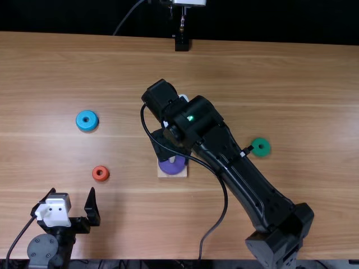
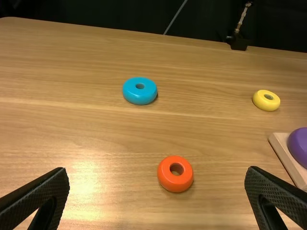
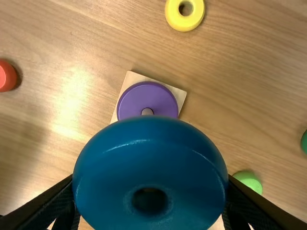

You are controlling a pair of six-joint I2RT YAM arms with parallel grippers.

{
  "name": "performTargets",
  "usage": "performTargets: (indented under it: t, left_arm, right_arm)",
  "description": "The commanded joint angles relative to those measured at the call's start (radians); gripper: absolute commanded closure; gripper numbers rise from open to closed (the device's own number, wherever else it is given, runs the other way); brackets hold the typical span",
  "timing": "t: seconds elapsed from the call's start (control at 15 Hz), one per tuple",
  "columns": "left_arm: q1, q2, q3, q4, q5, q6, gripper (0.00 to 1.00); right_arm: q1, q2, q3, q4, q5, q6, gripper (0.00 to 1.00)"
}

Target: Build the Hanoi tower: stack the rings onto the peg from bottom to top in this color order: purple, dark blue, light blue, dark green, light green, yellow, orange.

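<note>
"Top view: rt gripper hangs over mid-tbl, by the sq. pale-wood base. What's it got?"

"Rt wrist view says clamped on the smooth, round dk blue ring. That's held well above the tbl."

"Peg?"

"Short pale peg, upright on the base, w/ the wide, flat purple ring round it."

"And L gripper?"

"Nr the tbl's near edge, tips wide apart. Small round orange-red ring is nr it, on the wood."

"What's in the way?"

"Black rt arm runs diag. from the near edge to mid-tbl, thin black cable looping beside it. Rt gripper hides part of the base from up top. Round dk green ring is just beside that arm; round lt green ring is on the same side of the base, per rt wrist view."

"Others?"

"Round lt blue ring is L of the base, farther back than the orange-red one. Small round yellow ring is past the base, toward the far edge, per L wrist view."

"Edges?"

"Black metal mount is at the far edge of the lt brown wooden tbl, approx. mid. Lt blue's well apart from that edge; orange-red's closer to the near one."

"Any writing?"

"Small pale marks low on the rt arm, too tiny to tell."
</note>
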Motion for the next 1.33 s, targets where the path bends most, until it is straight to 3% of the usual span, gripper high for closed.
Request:
performTargets:
  t: [0.0, 0.07, 0.13, 0.6, 0.8, 0.93, 1.0, 1.2, 1.27]
  left_arm:
    - [-0.001, -0.012, -0.106, -0.080, 0.002, 0.010, 0.00]
    - [-0.001, -0.012, -0.106, -0.080, 0.002, 0.010, 0.00]
    - [-0.001, -0.012, -0.106, -0.080, 0.002, 0.010, 0.00]
    - [-0.001, -0.012, -0.106, -0.080, 0.002, 0.010, 0.00]
    - [-0.001, -0.012, -0.106, -0.080, 0.002, 0.010, 0.00]
    - [-0.001, -0.012, -0.106, -0.080, 0.002, 0.010, 0.00]
    - [-0.001, -0.012, -0.106, -0.080, 0.002, 0.010, 0.00]
    - [-0.001, -0.012, -0.106, -0.080, 0.002, 0.010, 0.00]
    - [-0.001, -0.012, -0.106, -0.080, 0.002, 0.010, 0.00]
  right_arm:
    - [0.012, 0.015, -0.010, 0.001, 0.008, 0.004, 0.49]
    - [0.012, 0.017, -0.011, -0.002, 0.008, 0.002, 0.03]
    - [0.012, 0.020, -0.013, -0.004, 0.008, 0.002, 0.00]
    - [0.005, 0.012, 0.003, 0.051, 0.010, 0.011, 0.00]
    - [-0.008, 0.005, 0.021, 0.119, 0.015, 0.076, 0.00]
    - [-0.069, -0.066, -0.016, 0.255, 0.019, 0.074, 0.00]
    - [-0.109, -0.129, -0.082, 0.320, 0.027, 0.072, 0.00]
    - [-0.181, -0.290, -0.333, 0.561, 0.108, 0.054, 0.00]
    - [-0.212, -0.364, -0.428, 0.623, 0.109, 0.052, 0.00]
